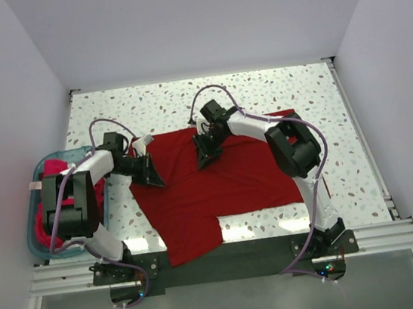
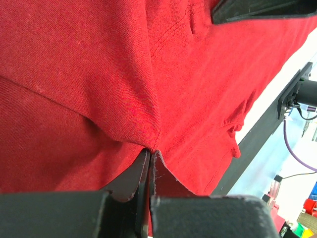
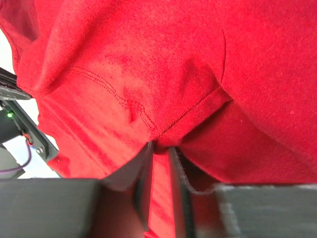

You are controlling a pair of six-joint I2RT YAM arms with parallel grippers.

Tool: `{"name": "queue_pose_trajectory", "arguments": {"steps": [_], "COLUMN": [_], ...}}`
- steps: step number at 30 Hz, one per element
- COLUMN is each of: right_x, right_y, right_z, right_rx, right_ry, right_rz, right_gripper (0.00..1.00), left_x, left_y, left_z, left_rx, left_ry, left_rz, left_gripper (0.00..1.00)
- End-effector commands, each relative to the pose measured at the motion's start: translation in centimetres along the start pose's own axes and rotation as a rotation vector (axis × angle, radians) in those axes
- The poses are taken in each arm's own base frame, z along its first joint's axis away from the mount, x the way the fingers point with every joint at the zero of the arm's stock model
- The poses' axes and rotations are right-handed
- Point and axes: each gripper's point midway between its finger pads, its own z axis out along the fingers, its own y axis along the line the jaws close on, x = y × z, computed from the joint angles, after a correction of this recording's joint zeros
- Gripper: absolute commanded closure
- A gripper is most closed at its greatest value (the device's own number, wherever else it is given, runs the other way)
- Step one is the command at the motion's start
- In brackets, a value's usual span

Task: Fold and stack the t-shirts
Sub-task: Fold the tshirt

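I am bending both arms inward over the crimson t-shirt (image 1: 229, 182) lying mid-frame on the surface (image 1: 298, 97), my left end effector (image 1: 153, 179) and right end effector (image 1: 205, 160) each pinching a fold of its cloth.

Far table strip (image 1: 259, 90) bare, open for passage. Teal basket (image 1: 31, 223) blocks the left edge. Spread shirt (image 1: 225, 182) fills centre to near edge.
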Motion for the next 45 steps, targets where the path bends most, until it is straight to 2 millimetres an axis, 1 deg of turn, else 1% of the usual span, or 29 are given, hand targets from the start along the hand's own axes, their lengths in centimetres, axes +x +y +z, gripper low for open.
{"name": "queue_pose_trajectory", "arguments": {"steps": [1, 3, 6, 9, 10, 11, 13, 14, 15, 16, 17, 19, 20, 23, 24, 29, 33, 35, 39, 41, 45], "right_x": [-1.3, -1.2, -1.0, -1.0, -0.9, -0.9, -1.1, -1.3, -1.4, -1.2, -1.4, -1.4, -1.5, -1.6, -1.7, -1.7, -1.7, -1.6, -1.3, -1.0, -0.6], "right_y": [1.2, 1.6, 2.0, 2.3, 2.4, 2.4, 2.5, 2.5, 2.5, 2.2, 2.3, 2.2, 2.2, 2.5, 2.9, 3.6, 3.9, 3.7, 3.0, 2.7, 2.1], "right_z": [-0.4, -0.9, -1.6, -2.3, -2.4, -2.4, -2.5, -2.5, -2.4, -2.1, -2.0, -1.8, -1.8, -1.8, -1.9, -2.9, -4.0, -4.4, -4.6, -4.7, -4.6], "right_rx": [-0.021, -0.026, -0.025, -0.025, -0.028, -0.026, -0.025, -0.026, -0.025, -0.023, -0.023, -0.024, -0.028, -0.042, -0.051, -0.063, -0.052, -0.037, -0.020, -0.013, 0.007], "right_ry": [-0.027, -0.031, -0.029, -0.033, -0.031, -0.030, -0.032, -0.034, -0.037, -0.027, -0.027, -0.026, -0.029, -0.037, -0.041, -0.046, -0.052, -0.049, -0.028, -0.014, 0.001], "right_rz": [-0.021, -0.027, -0.042, -0.060, -0.063, -0.063, -0.064, -0.061, -0.061, -0.050, -0.049, -0.039, -0.040, -0.034, -0.038, -0.047, -0.080, -0.085, -0.095, -0.092, -0.100], "right_gripper": [0.81, 0.88, 0.89, 0.93, 0.93, 0.93, 0.82, 0.79, 0.79, 0.79, 0.83, 0.87, 0.91, 0.99, 1.00, 1.00, 1.00, 1.00, 1.00, 1.00, 1.00], "left_x": [-0.4, -0.4, -0.6, -0.6, -0.6, -0.6, -0.6, -0.6, -0.6, -0.6, -0.5, -0.6, -0.6, -0.6, -0.5, -0.7, -1.5, -1.5, -1.0, -0.8, 0.0], "left_y": [-0.4, -0.4, -0.5, -0.6, -0.6, -0.5, -0.6, -0.5, -0.5, -0.5, -0.5, -0.5, -0.6, -0.6, -0.6, -0.7, -1.5, -1.8, -2.0, -2.0, -1.4], "left_z": [-0.1, -0.2, -0.4, -0.6, -0.6, -0.6, -0.6, -0.6, -0.5, -0.5, -0.5, -0.5, -0.6, -0.6, -0.6, -0.9, -1.8, -2.4, -2.4, -2.1, -1.2], "left_rx": [0.010, 0.005, 0.005, 0.002, -0.002, -0.003, -0.003, -0.003, -0.003, -0.001, -0.001, 0.000, 0.000, 0.002, 0.002, -0.002, -0.007, -0.021, -0.030, -0.027, -0.029], "left_ry": [-0.019, -0.021, -0.028, -0.027, -0.028, -0.027, -0.026, -0.026, -0.024, -0.025, -0.024, -0.025, -0.026, -0.024, -0.024, -0.029, -0.043, -0.046, -0.024, -0.006, 0.038], "left_rz": [0.011, 0.016, 0.024, 0.029, 0.031, 0.033, 0.034, 0.032, 0.030, 0.029, 0.028, 0.031, 0.035, 0.031, 0.031, 0.041, 0.092, 0.132, 0.161, 0.157, 0.111], "left_gripper": [1.00, 1.00, 1.00, 1.00, 1.00, 1.00, 1.00, 1.00, 1.00, 1.00, 1.00, 1.00, 1.00, 1.00, 1.00, 1.00, 1.00, 1.00, 1.00, 1.00, 1.00]}}
